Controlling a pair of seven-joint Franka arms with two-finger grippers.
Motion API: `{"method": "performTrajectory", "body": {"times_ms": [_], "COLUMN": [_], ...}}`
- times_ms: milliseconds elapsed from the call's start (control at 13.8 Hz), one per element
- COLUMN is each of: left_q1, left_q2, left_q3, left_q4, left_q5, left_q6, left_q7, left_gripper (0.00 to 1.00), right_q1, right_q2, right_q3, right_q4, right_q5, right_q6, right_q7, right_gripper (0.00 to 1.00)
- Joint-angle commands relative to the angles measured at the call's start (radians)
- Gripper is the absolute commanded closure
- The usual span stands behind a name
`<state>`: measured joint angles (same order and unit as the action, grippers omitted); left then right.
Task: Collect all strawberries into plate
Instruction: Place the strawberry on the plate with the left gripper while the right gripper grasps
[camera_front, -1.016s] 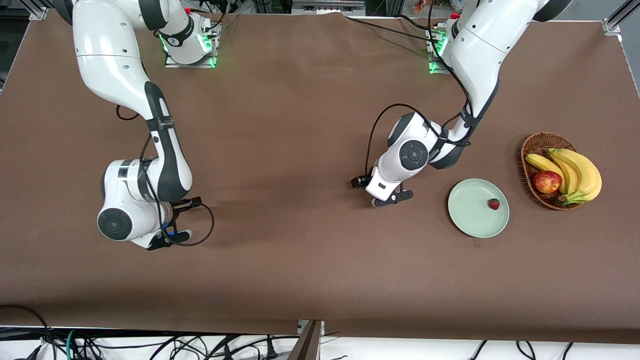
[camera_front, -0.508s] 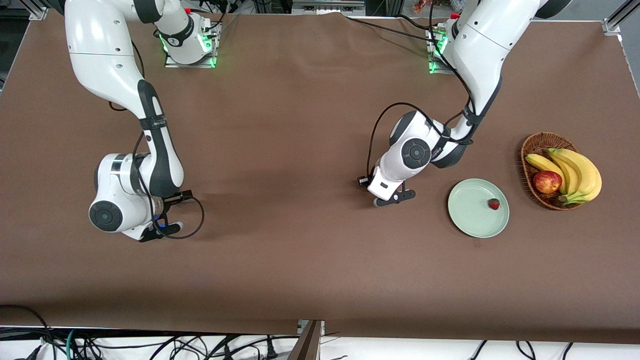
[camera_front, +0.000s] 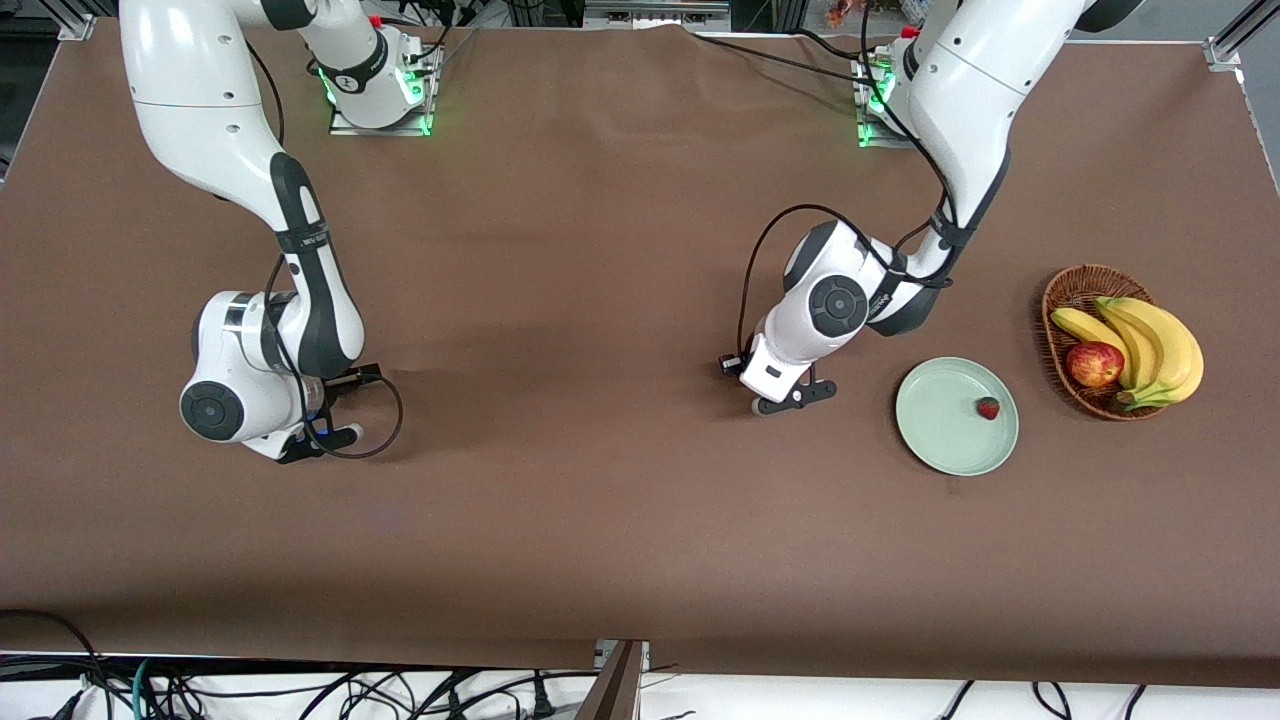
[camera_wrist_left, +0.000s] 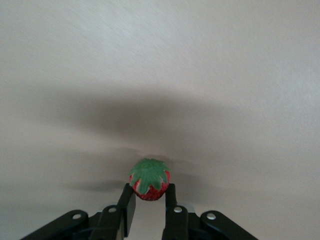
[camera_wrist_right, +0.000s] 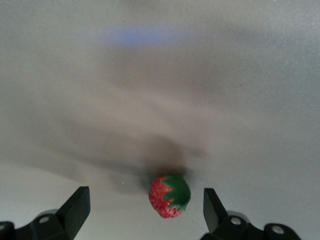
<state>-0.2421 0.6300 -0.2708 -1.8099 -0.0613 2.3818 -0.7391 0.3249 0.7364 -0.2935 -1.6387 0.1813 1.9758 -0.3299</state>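
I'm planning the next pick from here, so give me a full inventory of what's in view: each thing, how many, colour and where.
Strawberries: three, red with green caps; one on the plate, one pinched in the left gripper, one on the table between the right gripper's fingers.
Plate: one, pale green, beside the basket.
Basket: one, brown wicker, at the left arm's end of the table.
Bananas: one bunch, yellow, in the basket.
Apple: one, red, in the basket.
Table: one, brown cover.
Left gripper: shut on a strawberry, low over the table near the plate.
Right gripper: open, straddling a strawberry at the right arm's end.
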Motion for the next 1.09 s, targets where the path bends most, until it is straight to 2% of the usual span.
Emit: {"method": "performTrajectory", "body": {"times_ms": [0,145,435,581,798,871,944,1016], "left_q1": [0.023,0.070,0.249,0.349,0.441,0.464,0.472,0.471], "left_q2": [-0.076,-0.088,-0.108,-0.098,-0.053,-0.041,-0.036,-0.035], "left_q3": [0.025,0.025,0.025,0.025,0.024,0.022,0.021,0.021], "left_q4": [0.064,0.112,0.101,0.095,0.092,0.086,0.083,0.081], "left_q5": [0.046,0.113,0.140,0.140,0.140,0.140,0.138,0.138], "left_q6": [-0.204,-0.341,-0.403,-0.401,-0.379,-0.365,-0.360,-0.359], "left_q7": [0.038,0.143,0.535,0.734,0.894,0.918,0.934,0.940], "left_gripper": [0.98,0.98,0.98,0.96,0.93,0.86,0.69,0.21], "right_q1": [0.006,0.006,0.005,0.003,0.006,0.019,0.038,0.058], "right_q2": [-0.042,-0.042,-0.042,-0.042,-0.043,-0.043,-0.034,-0.010], "right_q3": [-0.004,-0.004,-0.004,-0.004,0.004,0.007,0.007,0.008], "right_q4": [-0.062,-0.066,-0.066,-0.066,-0.023,0.006,0.034,0.060], "right_q5": [-0.002,0.000,0.003,0.004,0.021,0.059,0.108,0.147], "right_q6": [0.032,0.034,0.032,0.032,0.025,0.021,0.024,0.035], "right_q7": [-0.021,-0.021,-0.021,-0.020,0.000,0.017,0.053,0.102], "right_gripper": [0.19,0.46,0.85,0.92,0.93,0.93,0.93,0.93]}}
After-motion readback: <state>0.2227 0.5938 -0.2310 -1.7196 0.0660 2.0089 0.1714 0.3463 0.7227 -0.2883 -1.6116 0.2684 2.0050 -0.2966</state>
